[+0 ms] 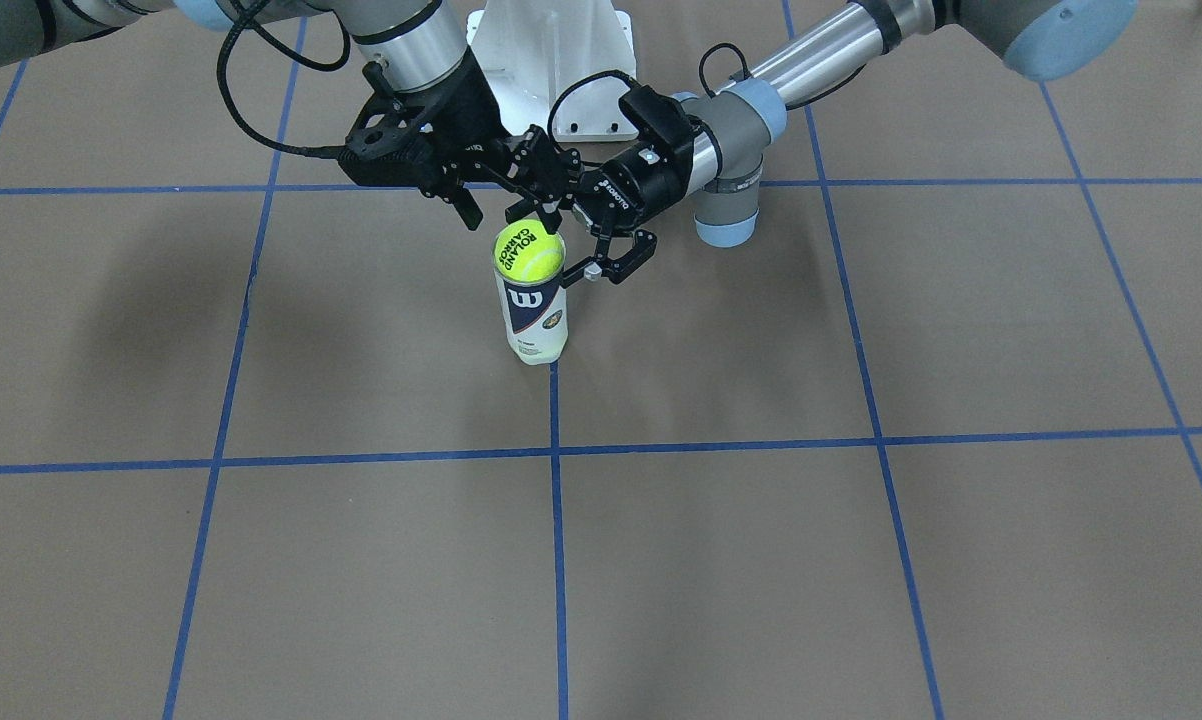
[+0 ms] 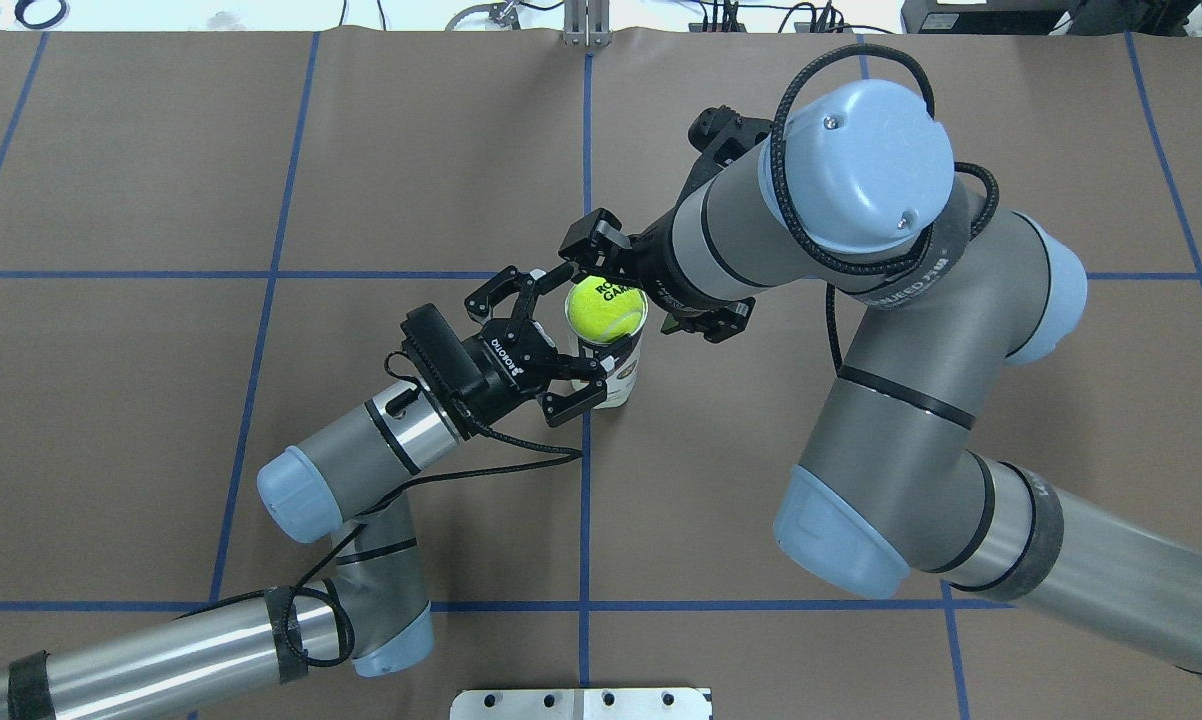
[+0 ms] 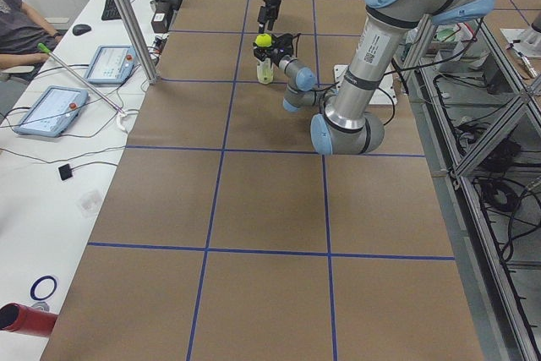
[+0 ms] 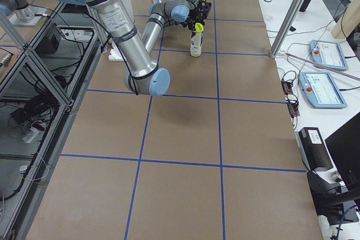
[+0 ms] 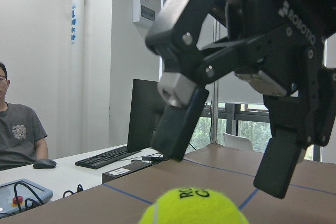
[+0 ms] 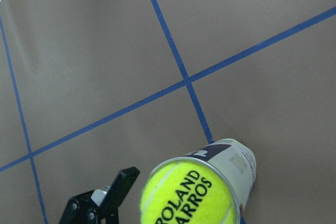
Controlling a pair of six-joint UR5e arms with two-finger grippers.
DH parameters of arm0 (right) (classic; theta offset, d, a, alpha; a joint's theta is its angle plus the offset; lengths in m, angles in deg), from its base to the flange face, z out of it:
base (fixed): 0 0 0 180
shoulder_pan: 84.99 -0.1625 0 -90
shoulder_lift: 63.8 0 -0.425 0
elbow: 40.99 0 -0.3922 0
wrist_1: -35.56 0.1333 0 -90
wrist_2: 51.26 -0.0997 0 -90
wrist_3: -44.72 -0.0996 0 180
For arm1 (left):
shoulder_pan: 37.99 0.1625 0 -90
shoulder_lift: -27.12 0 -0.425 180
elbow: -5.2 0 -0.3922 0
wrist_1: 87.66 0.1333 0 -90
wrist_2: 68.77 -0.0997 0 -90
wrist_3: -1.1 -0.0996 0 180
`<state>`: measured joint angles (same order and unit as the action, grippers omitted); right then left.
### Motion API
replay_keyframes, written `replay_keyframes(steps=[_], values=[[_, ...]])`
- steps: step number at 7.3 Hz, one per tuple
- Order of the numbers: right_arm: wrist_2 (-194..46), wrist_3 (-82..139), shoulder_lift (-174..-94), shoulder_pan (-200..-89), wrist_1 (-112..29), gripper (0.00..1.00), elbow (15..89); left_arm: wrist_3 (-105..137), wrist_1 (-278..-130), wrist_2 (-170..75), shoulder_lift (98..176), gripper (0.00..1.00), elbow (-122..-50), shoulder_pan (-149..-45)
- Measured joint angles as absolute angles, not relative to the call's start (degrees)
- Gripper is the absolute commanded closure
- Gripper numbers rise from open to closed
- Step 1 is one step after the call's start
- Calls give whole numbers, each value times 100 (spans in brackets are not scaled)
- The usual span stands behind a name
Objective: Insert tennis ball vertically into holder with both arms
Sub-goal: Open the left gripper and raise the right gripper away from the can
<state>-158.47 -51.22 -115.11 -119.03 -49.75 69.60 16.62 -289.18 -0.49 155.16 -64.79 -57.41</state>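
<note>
We work over a brown table (image 1: 861,560) ruled with blue tape lines (image 1: 556,560). The right arm (image 2: 901,400) reaches in from above, and the left arm (image 2: 361,450) comes in low from the side.

The holder (image 1: 534,325) stands upright, directly beneath the right gripper (image 5: 227,150) and between the spread jaws of the left gripper (image 2: 559,342). The right gripper hangs over the holder's mouth with its jaws well apart and nothing in them. The left gripper is also wide open, with a jaw on either side of the holder's upper part. The right wrist view shows a gap between one finger (image 6: 119,182) and the holder's wall, so it grips nothing.

The tennis ball (image 1: 528,251) sits in the holder's mouth just below the right gripper's fingertips, with its upper half showing above the mouth.

We judge the step in hand to be seating the ball down inside. To do it well, we would close the left gripper gently on the holder to steady it. We would then press straight down with the right gripper, along the holder's axis and centred on the ball. An off-centre push could topple the tall, narrow holder or roll the ball off its mouth.
</note>
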Motion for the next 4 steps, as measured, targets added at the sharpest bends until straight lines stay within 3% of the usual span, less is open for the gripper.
replay_keyframes(steps=[4], values=[[-15678,-5178,-11240,-11902,-4915,0,6816,1672,-28911,-48,15318,1,-6631,-5741]])
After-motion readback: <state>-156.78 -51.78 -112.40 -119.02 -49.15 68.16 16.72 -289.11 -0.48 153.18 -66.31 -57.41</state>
